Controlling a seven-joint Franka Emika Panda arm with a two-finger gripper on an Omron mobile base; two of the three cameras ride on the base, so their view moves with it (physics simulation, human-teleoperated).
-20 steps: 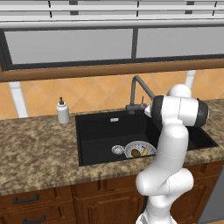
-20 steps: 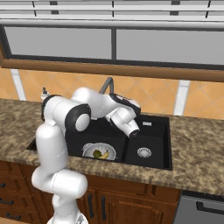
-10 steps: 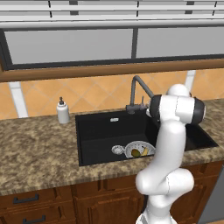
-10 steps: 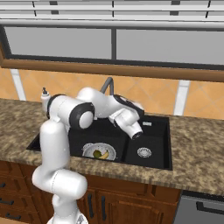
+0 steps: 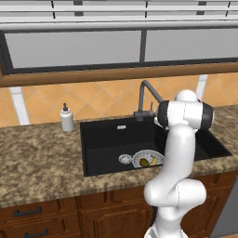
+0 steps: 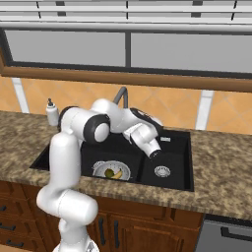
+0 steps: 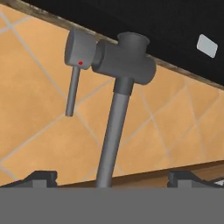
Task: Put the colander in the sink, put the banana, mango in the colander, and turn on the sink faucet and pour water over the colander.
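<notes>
1. The counter [image 5: 42, 158] of speckled brown granite is seen running along the orange tiled wall, with wooden cabinets below its front edge.
2. The sink [image 5: 107, 139], a black rectangular basin, is set into the counter near its middle and reaches almost from the back edge to the front edge.
3. The robot arm [image 5: 179, 153] is raised in front of the sink and bent over the basin; in the right base view its forearm is stretched across the basin.
4. The sink faucet [image 5: 145, 98], a dark-grey gooseneck tap, is mounted at the back edge of the sink. In the hand view its body and pipe [image 7: 116, 109] are seen close up, with the small side lever [image 7: 74, 74] hanging beside the body.
5. The colander [image 6: 112, 170], a shallow white-grey bowl, is placed on the sink floor towards the front edge, just beside the round silver drain [image 5: 124, 159].
6. The soap dispenser [image 5: 67, 119] is stood on the counter at the back edge, apart from the sink's far corner.
7. The tool [image 7: 111, 177] is held spread wide, with nothing between its fingertips [image 7: 41, 176]; the faucet pipe is lined up between them.
8. The banana [image 6: 117, 173] is laid inside the colander.
9. The mango [image 6: 109, 173] is laid inside the colander, touching the banana.
</notes>
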